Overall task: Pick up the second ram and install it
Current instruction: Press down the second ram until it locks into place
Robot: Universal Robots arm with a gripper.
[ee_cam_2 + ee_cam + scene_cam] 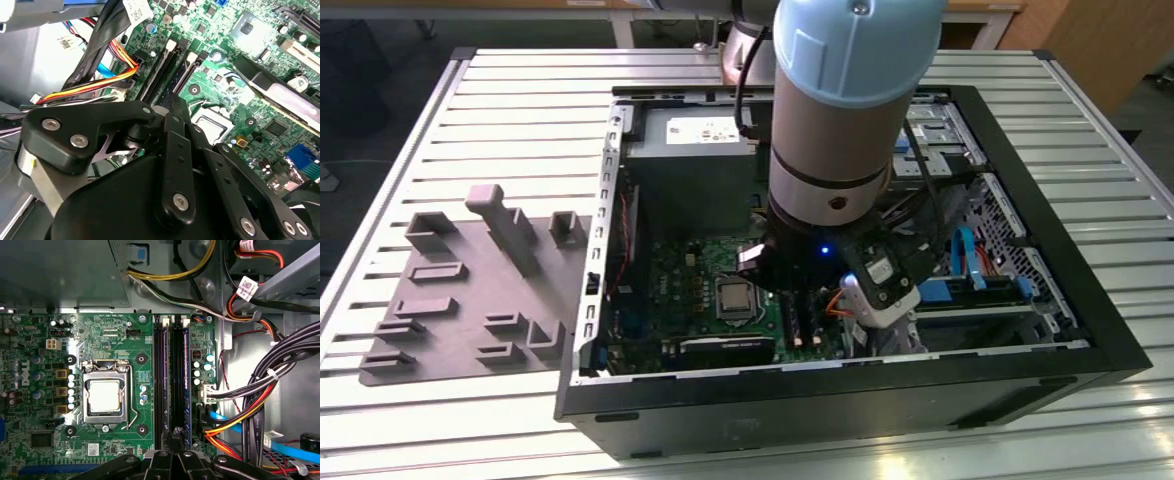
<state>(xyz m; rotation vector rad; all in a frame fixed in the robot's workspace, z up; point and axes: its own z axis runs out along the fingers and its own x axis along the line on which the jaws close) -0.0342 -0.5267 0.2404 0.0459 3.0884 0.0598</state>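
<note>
Exterior view: the arm reaches down into an open computer case [1067, 330] lying on its side on the slatted bench [494, 100], the position that leaves the motherboard [680, 270] facing up for work from above. A grey holder tray [467, 290] sits on the bench, to the exterior view's left of the case. The end effector [787, 275] hangs low over the memory slots [172, 385], beside the processor socket [105, 397]. Its fingers [177, 115] appear drawn together over the slots, with nothing held between them. In the first wrist view, a dark blue stick stands upright in the slot nearest the bundled cables [260, 390], in line with the fingertips.
</note>
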